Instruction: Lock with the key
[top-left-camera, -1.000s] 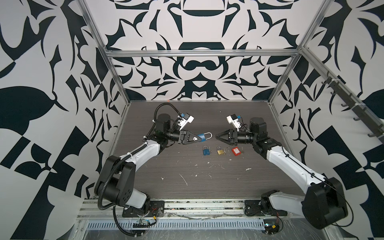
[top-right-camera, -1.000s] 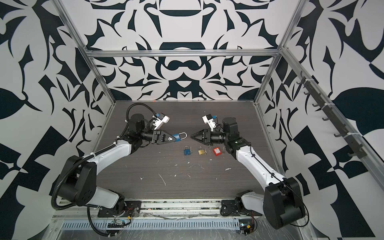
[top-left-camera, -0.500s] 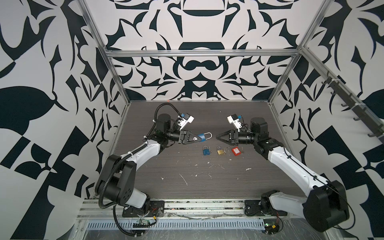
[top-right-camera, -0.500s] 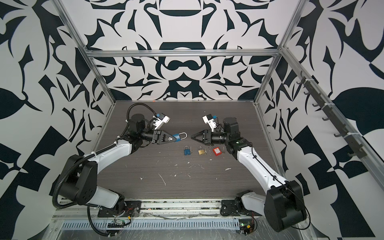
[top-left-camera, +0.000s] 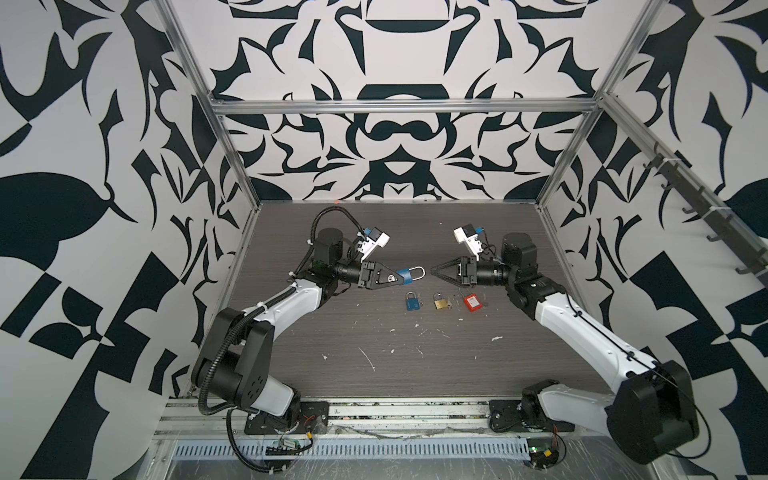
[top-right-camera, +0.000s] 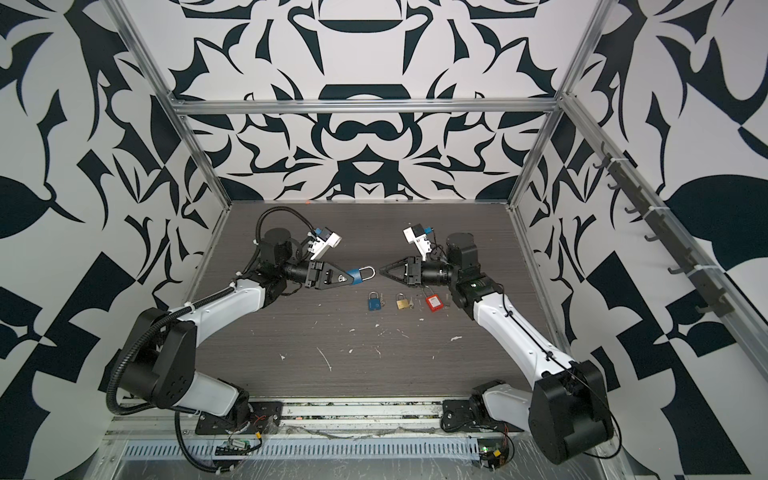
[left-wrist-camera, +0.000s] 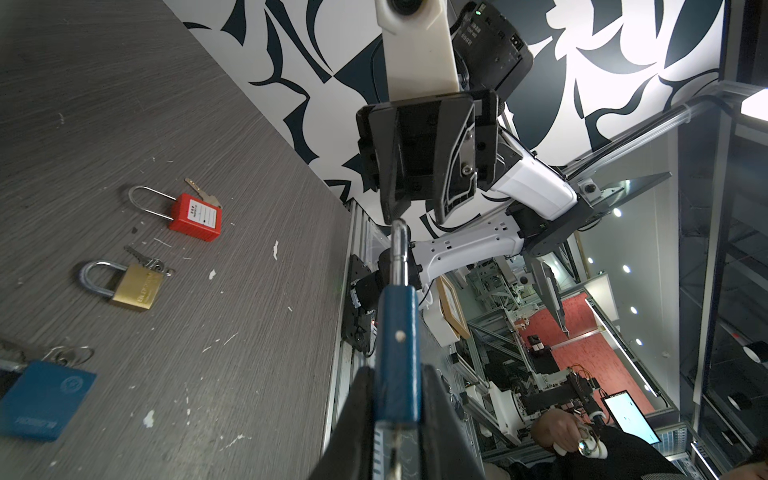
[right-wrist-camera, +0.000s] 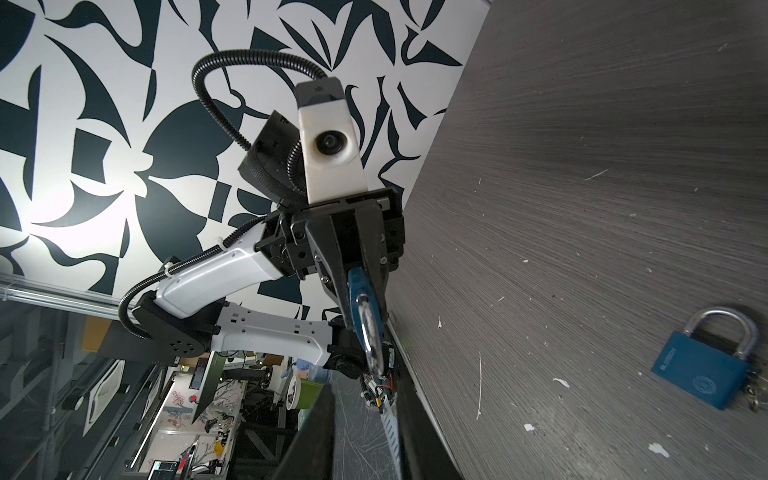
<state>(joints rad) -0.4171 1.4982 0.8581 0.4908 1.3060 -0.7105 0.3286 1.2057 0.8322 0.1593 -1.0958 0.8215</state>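
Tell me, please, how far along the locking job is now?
Done: the left gripper holds a blue padlock off the table, its shackle toward the right gripper. In hand: that gripper's open fingers are close to the shackle, holding nothing I can see. Left: pushing the shackle shut and the locking itself; whether it is latched I cannot tell.
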